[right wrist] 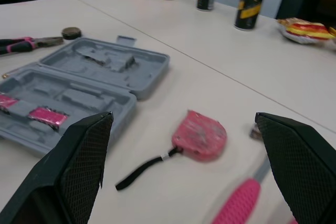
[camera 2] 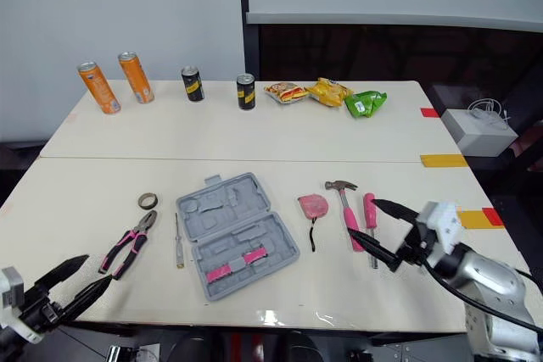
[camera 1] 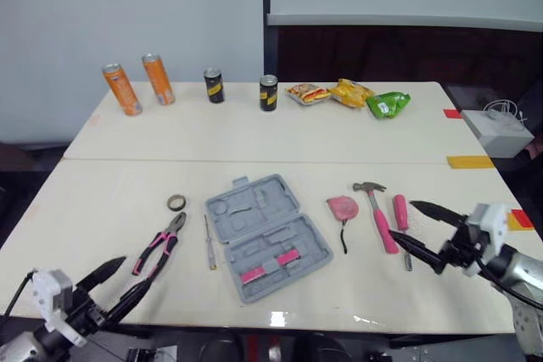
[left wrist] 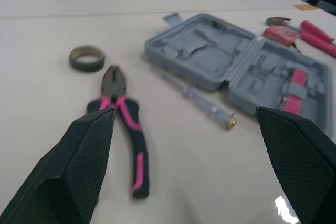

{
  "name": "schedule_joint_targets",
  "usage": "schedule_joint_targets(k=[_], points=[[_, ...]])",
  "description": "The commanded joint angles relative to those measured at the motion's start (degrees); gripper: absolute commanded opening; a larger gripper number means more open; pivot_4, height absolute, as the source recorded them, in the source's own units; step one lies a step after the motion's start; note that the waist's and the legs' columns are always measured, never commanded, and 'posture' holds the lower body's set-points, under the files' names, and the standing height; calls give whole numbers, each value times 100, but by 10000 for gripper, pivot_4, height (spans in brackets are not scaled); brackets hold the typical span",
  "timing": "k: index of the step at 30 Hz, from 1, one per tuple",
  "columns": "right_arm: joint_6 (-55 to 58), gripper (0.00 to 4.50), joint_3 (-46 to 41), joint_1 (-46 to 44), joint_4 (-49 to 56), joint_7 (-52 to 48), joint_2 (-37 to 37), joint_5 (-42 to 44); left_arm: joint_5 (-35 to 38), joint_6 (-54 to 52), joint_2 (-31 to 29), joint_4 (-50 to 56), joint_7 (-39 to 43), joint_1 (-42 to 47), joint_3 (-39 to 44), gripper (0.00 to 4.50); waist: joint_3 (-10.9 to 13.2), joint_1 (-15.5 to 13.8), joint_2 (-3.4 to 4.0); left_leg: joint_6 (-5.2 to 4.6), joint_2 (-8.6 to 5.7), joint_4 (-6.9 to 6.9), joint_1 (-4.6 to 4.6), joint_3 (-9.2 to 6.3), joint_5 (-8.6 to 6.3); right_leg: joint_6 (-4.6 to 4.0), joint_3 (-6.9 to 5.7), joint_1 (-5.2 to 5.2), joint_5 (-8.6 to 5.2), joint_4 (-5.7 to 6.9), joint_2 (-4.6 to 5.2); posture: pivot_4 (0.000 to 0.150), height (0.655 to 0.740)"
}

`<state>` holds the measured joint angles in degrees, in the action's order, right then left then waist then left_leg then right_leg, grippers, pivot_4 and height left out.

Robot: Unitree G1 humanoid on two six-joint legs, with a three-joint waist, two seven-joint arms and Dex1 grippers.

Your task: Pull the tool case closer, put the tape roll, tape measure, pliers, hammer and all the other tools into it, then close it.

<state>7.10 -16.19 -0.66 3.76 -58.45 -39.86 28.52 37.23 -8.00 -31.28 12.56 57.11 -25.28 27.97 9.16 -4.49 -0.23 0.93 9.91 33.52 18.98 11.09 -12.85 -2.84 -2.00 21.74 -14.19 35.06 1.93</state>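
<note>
Tool case (camera 1: 267,239) lies open and flat on the worktop (camera 1: 356,133), ahead of and between the two pairs of fingers, and neither pair touches it. Its half nearer the fingers holds two pink pieces set in moulded slots. The left fingers (camera 1: 102,273) are spread wide apart and hold nothing. They hover low over the worktop edge, with the pliers (camera 1: 159,245) just ahead of their tips, black-and-pink handles toward them. The tape roll (camera 1: 176,203) sits just beyond the plier nose. A slim clear-handled screwdriver (camera 1: 209,242) lies between the pliers and the case, close to the case but apart from it. The right fingers (camera 1: 433,209) are also wide apart and empty, their tips reaching over the pink-handled screwdriver (camera 1: 400,209). Whether they touch it cannot be told. The hammer (camera 1: 376,211), with its pink grip, lies just beside that screwdriver on the side toward the case. Past it, between the hammer and the case, is the pink tape measure (right wrist: 199,136), its black strap trailing back toward the fingers. Far beyond both pairs of fingers, along the back of the worktop, stand two orange cans (camera 1: 140,84) and two black cans (camera 1: 242,89), with snack bags (camera 1: 348,95) beside them. A white box (camera 1: 499,131) sits off the worktop's far corner on the right fingers' outer side.
</note>
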Motion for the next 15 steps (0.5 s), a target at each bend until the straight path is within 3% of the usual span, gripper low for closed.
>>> schedule_joint_targets(k=[1,6,10,15], points=[[542,44821,399,-608,382,224,-197,-172,106,-716,-359,676,-514,287,-124,45000,5,9,9,4,0,1,1,0,3,0,0,2,0,3,0,1500,7400],[1182,44821,1085,-1643,147,17,-301,-315,173,-1332,-904,861,-376,697,-418,45000,6,46,13,5,0,2,9,0,12,-5,2,37,-1,23,-2,1500,7400],[1181,44821,1863,-2660,-476,-331,-325,-921,-43,-1599,-1352,565,-170,1119,-753,45000,6,86,12,-2,0,22,60,-2,15,-6,6,93,-1,63,-4,1500,7400],[1144,29593,2796,-3755,-1546,-789,-142,-1620,-224,-1806,-1717,51,267,1709,-1250,29711,7,118,10,1,3,68,125,-9,28,-20,6,175,-9,150,-3,1500,7400]])
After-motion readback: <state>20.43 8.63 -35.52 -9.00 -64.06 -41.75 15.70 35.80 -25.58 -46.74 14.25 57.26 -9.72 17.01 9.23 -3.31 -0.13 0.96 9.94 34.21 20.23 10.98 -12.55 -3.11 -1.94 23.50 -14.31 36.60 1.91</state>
